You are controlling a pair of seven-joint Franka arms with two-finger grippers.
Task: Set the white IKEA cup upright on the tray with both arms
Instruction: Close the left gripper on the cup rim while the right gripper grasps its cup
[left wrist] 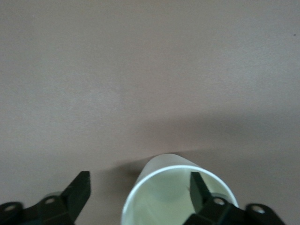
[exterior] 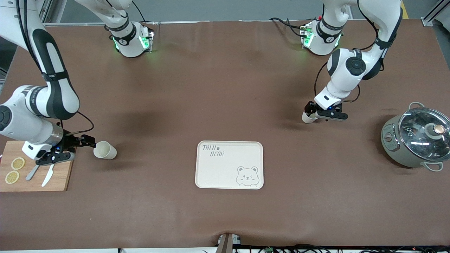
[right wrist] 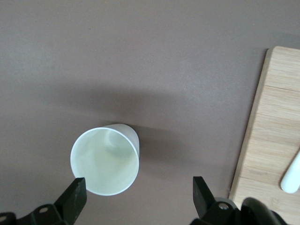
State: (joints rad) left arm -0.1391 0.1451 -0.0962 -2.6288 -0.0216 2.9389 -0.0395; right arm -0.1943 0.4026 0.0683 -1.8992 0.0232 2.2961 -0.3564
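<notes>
Cutting board: at the right arm's end of the table relative to the tray; carries two lemon slices and two pieces of cutlery.

Right gripper: well above the table, just beside the board's edge on the tray side, fingers spread wide and gripping nothing; in the right wrist view the two black fingertips stand well apart, with only the rim of the cup near one of them.

Cup by the board: white, lying tipped on the brown table, its mouth turned toward the right gripper; well apart from the tray, between board and tray but much closer to the board. The right wrist view looks into its open mouth.

Tray: cream, with bear drawing, bare, at the middle of the table.

Second cup: white, farther from the front camera than the tray, toward the left arm's end.

Left gripper: down at that cup; in the left wrist view the fingers are spread wide, one fingertip inside the cup's mouth, the other outside, not closed on it.

Pot: grey, glass lid, at the left arm's end, well apart from the tray.
</notes>
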